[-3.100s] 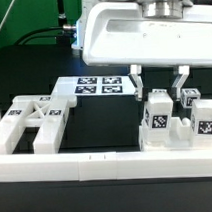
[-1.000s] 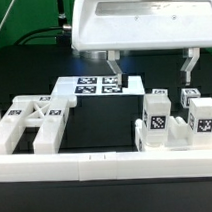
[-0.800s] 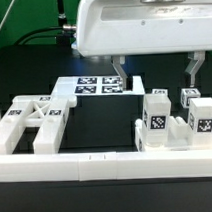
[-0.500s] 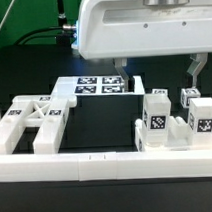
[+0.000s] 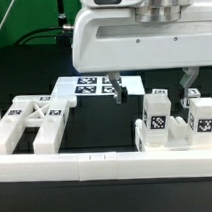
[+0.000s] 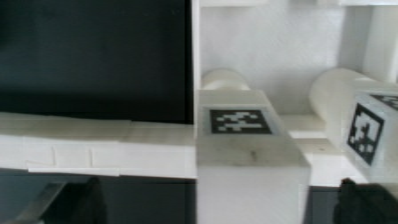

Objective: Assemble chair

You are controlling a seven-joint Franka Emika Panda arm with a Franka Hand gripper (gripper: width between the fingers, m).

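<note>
The chair lies in separate white tagged pieces. A cluster of upright blocks [image 5: 176,122] stands at the exterior view's right, and a flat frame-like piece [image 5: 32,121] lies at the left. My gripper [image 5: 150,87] hangs open just behind and above the right cluster, its fingers [image 5: 115,91] spread wide with nothing between them. In the wrist view a white block with a tag [image 6: 238,121] runs between the dark fingertips [image 6: 39,200], and a second tagged block [image 6: 368,125] sits beside it. The gripper [image 6: 205,202] touches neither.
The marker board [image 5: 97,87] lies flat on the black table behind the pieces. A long low white rail [image 5: 107,166] runs along the front edge. The arm's big white body fills the upper part of the exterior view.
The gripper was above the right cluster with its jaws only partly open; since then it has opened them wide, staying at about the same height.
</note>
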